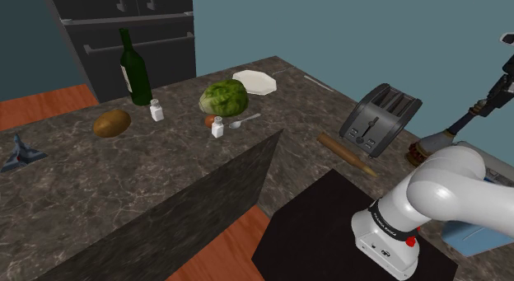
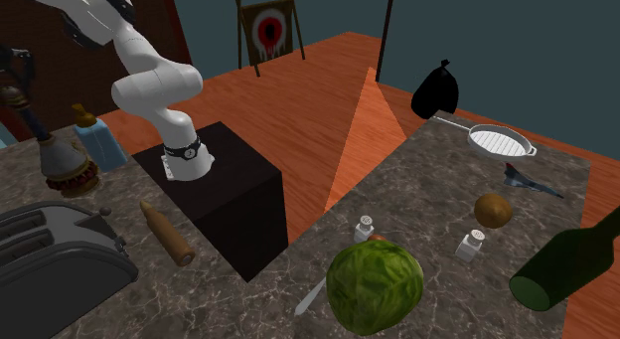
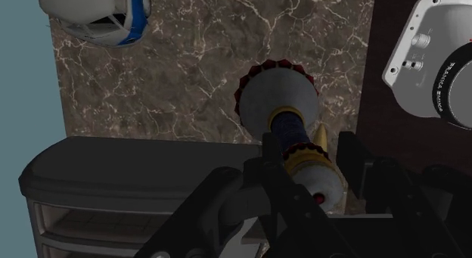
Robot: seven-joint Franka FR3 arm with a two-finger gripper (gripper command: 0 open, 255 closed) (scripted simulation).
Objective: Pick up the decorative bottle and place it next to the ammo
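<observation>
Grey-bodied, with a red scalloped foot and a blue, gold-banded neck, the decorative bottle stands on the marbled counter just beside the toaster. The gripper straddles its neck; we cannot tell whether it has closed. We judge the bottle rigid, smooth, breakable and bottom-heavy, so we would grasp the neck beneath a band.

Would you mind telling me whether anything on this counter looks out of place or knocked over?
Nothing is spilled or toppled. One odd item is a small grey-blue toy jet lying on the dark marbled counter among food and kitchenware.
</observation>
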